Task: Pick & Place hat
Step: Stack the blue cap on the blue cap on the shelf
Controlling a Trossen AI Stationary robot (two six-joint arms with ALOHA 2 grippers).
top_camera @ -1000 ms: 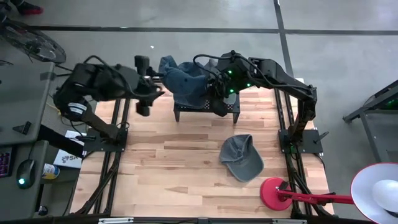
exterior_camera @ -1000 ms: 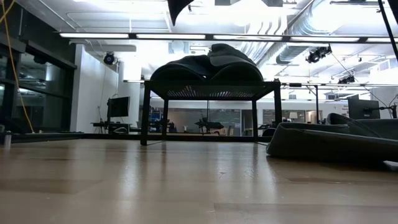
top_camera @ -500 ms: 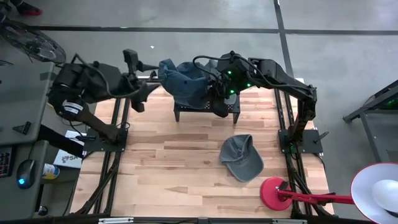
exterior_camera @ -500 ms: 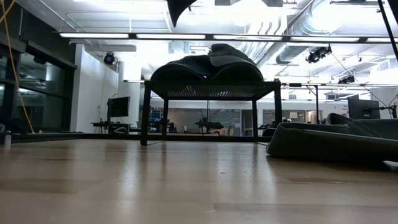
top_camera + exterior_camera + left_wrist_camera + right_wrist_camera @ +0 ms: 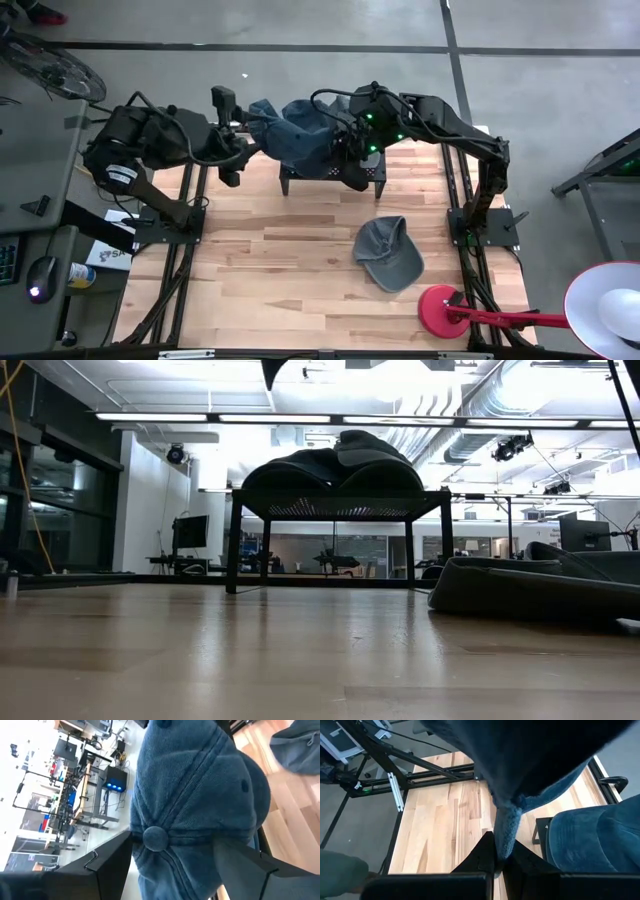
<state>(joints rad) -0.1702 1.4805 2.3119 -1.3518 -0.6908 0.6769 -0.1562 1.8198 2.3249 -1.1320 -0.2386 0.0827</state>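
Observation:
A blue denim hat point(image 5: 295, 132) hangs in the air over the left end of a small black stand point(image 5: 372, 180) at the table's far side. My right gripper point(image 5: 350, 156) is shut on it. My left gripper point(image 5: 243, 146) is open at the hat's left side; in the left wrist view its fingers stand on either side of the crown with its top button point(image 5: 156, 837). Other dark hats point(image 5: 335, 462) lie on top of the stand. A grey hat point(image 5: 388, 253) lies on the table to the right of the middle. My right gripper point(image 5: 502, 857) pinches a thick edge of the blue hat point(image 5: 505, 832) between its two shut fingers. The rest of the hat spreads out beyond the fingers, lifted off the stand. My left gripper: I cannot tell whether its open fingers point(image 5: 107, 867) touch the crown.
A second blue hat point(image 5: 585, 840) sits on the stand close beside my right gripper. A red round base point(image 5: 440, 306) with a red pole and a white lamp shade point(image 5: 605, 305) is at the table's near right corner. Bare wood point(image 5: 270, 270) lies in front of the stand.
My left gripper drew back toward the table's left edge, then came back toward the blue hat and now flanks its crown. The hat's left part has shifted a little lower and toward the left gripper. My right gripper stayed where it was.

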